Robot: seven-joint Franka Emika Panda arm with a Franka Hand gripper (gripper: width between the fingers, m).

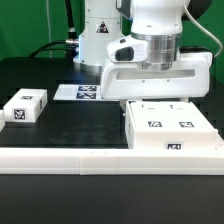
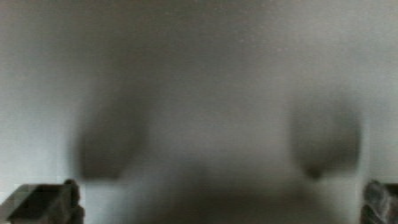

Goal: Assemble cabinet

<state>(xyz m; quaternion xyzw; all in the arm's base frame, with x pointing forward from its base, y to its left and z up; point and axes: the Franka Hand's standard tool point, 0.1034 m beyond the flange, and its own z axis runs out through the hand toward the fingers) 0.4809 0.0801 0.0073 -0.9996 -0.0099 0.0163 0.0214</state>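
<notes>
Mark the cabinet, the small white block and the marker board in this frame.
cabinet [image 1: 170,112]: exterior view, on its top face.
small white block [image 1: 24,104]: exterior view, on its tagged top.
marker board [image 1: 78,92]: exterior view, on its printed middle.

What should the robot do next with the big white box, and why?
Probably close the jaws gently on the cabinet. The arm is down low beside it, the jaws stand wide open, its white surface fills the wrist view up close, and nothing is gripped yet.

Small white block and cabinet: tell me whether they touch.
Apart. The exterior view shows a wide stretch of black table between the small white block and the cabinet.
</notes>
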